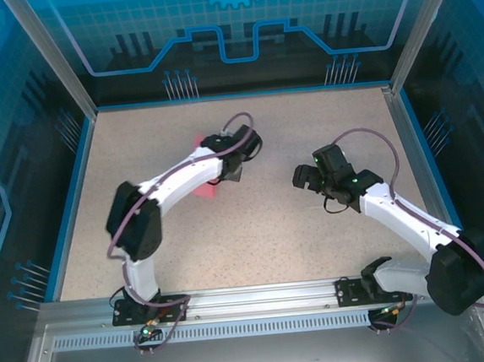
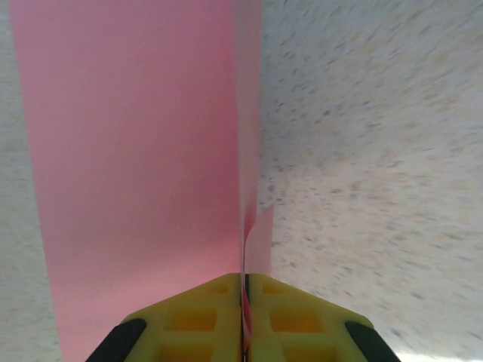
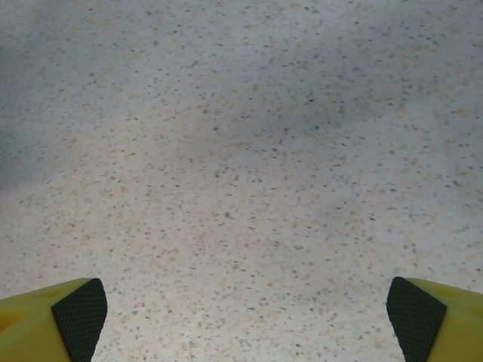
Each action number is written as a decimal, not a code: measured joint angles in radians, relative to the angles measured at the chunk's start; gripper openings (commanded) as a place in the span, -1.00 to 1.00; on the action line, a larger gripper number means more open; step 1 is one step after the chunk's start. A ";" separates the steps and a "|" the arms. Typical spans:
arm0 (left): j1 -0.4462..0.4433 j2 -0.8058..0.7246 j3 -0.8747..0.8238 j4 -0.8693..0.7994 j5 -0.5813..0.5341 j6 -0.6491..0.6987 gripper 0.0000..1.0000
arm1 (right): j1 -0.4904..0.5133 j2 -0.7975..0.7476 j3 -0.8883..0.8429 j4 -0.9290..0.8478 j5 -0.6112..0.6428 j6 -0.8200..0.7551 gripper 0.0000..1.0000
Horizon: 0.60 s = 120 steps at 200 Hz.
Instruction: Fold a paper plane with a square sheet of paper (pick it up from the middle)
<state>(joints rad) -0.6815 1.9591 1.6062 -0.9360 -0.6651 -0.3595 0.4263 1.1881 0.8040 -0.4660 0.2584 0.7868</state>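
Pink sheet [image 1: 198,140] mostly hidden by left arm [image 1: 174,180] (top view), top cropped in wrist view

We see the square sheet of paper [image 2: 136,151] as thin, plain pink-red and unmarked, folded along a crease that runs straight away from the left wrist camera. The closed jaws of the left gripper [image 2: 244,290] pinch it right at that crease. One broad flap spreads smooth to the left of the crease. The other stands nearly edge-on to us, so only a thin strip and a small corner show on the right. From above, the sheet [image 1: 209,191] sits left of centre over the desk's far half, its pink peeking out on either side of the left arm. Whether it touches the desk we cannot tell.
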 measured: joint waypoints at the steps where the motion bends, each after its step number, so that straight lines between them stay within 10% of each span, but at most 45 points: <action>1: -0.001 0.005 0.002 -0.002 -0.004 0.000 -0.81 | -0.002 0.000 -0.001 -0.001 0.000 0.000 0.99; 49: -0.048 0.220 0.038 -0.054 -0.146 0.004 -0.82 | -0.041 -0.016 -0.022 -0.017 -0.002 0.011 0.99; 120: -0.105 0.251 0.042 -0.017 -0.046 -0.005 -0.61 | -0.083 -0.019 -0.039 -0.034 -0.009 0.033 0.99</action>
<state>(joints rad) -0.7868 2.2105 1.6485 -0.9527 -0.7113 -0.3649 0.3431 1.1687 0.7654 -0.4999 0.2493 0.8200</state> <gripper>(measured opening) 0.163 0.994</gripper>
